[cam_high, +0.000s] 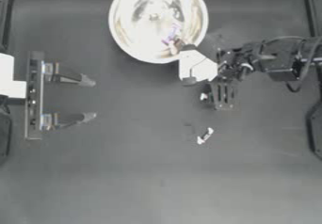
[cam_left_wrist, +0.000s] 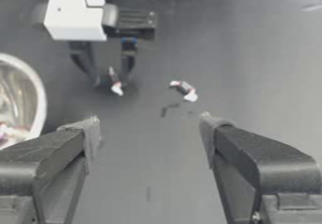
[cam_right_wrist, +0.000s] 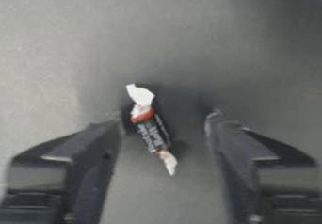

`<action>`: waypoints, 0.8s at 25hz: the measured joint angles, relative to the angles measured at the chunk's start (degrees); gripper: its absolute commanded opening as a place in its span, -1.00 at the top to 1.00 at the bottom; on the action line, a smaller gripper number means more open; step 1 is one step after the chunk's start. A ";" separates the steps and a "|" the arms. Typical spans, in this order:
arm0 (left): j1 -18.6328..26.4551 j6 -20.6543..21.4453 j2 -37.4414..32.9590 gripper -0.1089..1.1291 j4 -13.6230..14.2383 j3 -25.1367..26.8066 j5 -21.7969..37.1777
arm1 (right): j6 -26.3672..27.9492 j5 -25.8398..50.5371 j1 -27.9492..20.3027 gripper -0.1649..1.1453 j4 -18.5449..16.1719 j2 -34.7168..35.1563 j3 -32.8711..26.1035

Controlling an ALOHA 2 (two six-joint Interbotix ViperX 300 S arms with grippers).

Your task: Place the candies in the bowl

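The right hand [cam_right_wrist: 162, 124] hangs low over the dark surface [cam_high: 125, 180], its jaws spread apart around a white twist-wrapped candy [cam_right_wrist: 149, 126] lying between them, gripping nothing. A second candy [cam_high: 205, 135] lies just beyond that hand, away from the bowl [cam_high: 157, 21], which sits near the hand and holds other sweets. The left hand [cam_high: 88, 99] waits wide open, well apart

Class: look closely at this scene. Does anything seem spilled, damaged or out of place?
Nothing looks damaged. Two candies lie outside the bowl: one alone mid-table, one between the open right gripper's fingers.
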 measured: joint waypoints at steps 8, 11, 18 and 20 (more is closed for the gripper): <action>0.09 0.00 0.00 -0.72 0.00 0.00 0.00 | 4.92 1.32 1.58 0.10 -5.45 0.62 -0.44; 0.09 0.09 0.00 -0.72 0.00 0.00 0.09 | 5.80 1.49 1.93 0.10 -5.89 0.62 -0.53; 0.00 0.09 0.00 -0.72 0.00 0.00 0.00 | 5.54 0.00 2.37 0.11 -3.87 -3.43 -0.44; 0.09 0.00 0.00 -0.72 0.00 0.18 0.00 | 5.36 -1.49 1.76 0.11 -3.43 -6.42 -0.53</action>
